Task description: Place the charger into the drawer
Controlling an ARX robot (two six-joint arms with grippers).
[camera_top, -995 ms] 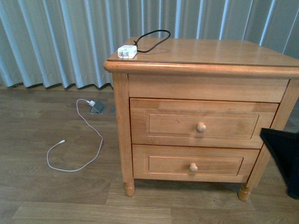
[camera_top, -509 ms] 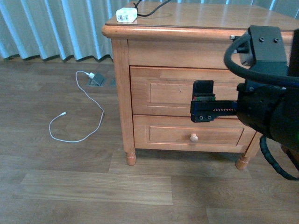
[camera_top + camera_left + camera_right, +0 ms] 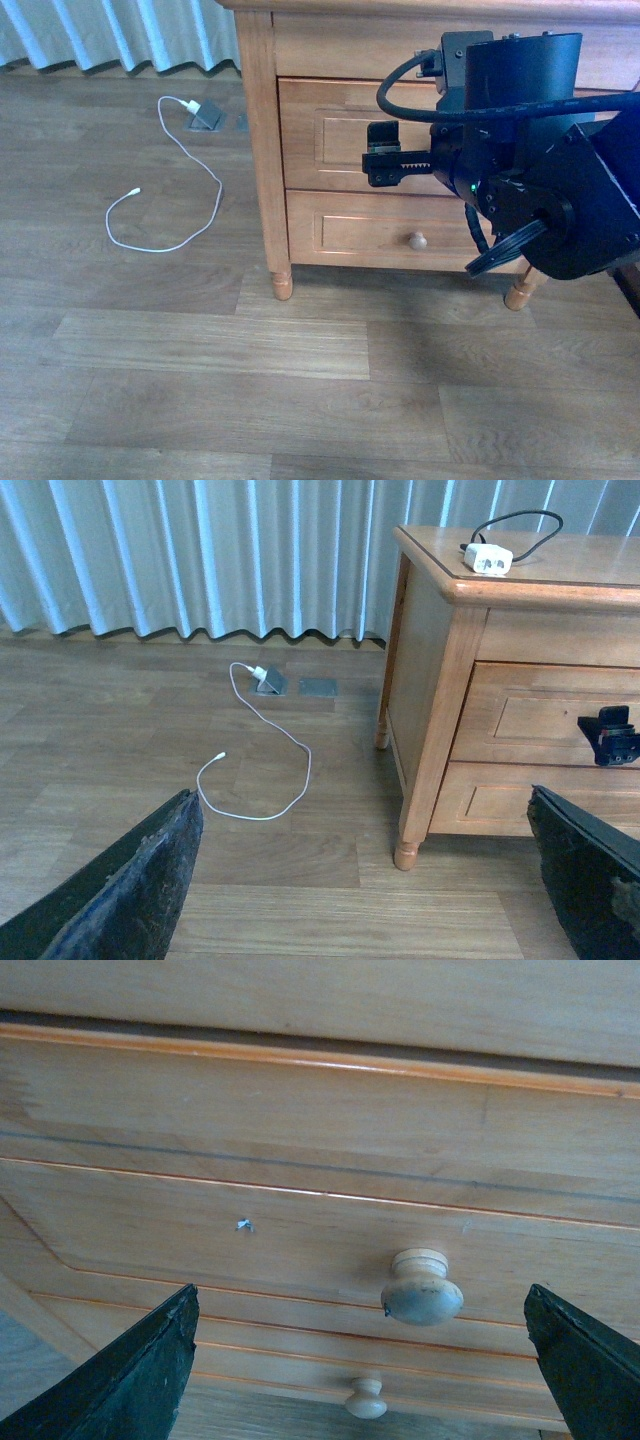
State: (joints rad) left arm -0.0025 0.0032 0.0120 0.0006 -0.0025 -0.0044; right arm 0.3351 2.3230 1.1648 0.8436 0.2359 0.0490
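Note:
The charger (image 3: 487, 557), a small white block with a black looped cable, lies on top of the wooden nightstand (image 3: 432, 670); the front view cuts it off. The upper drawer (image 3: 332, 135) is closed. My right gripper (image 3: 385, 150) hovers open just in front of its panel. In the right wrist view the drawer's (image 3: 300, 1210) pale round knob (image 3: 421, 1288) sits between the spread fingers (image 3: 130, 1380), slightly toward one side, and they do not touch it. My left gripper (image 3: 362, 798) is open over bare floor, well away from the nightstand, holding nothing.
A long white cable (image 3: 170, 190) loops on the wood floor beside a floor socket (image 3: 207, 117). The shorter lower drawer (image 3: 350, 230) with its knob (image 3: 417, 240) is closed. Curtains (image 3: 200, 550) hang behind. The nightstand's front leg (image 3: 283, 283) stands on the floor.
The front view has dropped lower, so the nightstand top and charger have left it. My right arm has come up in front of the upper drawer and now fills the right side.

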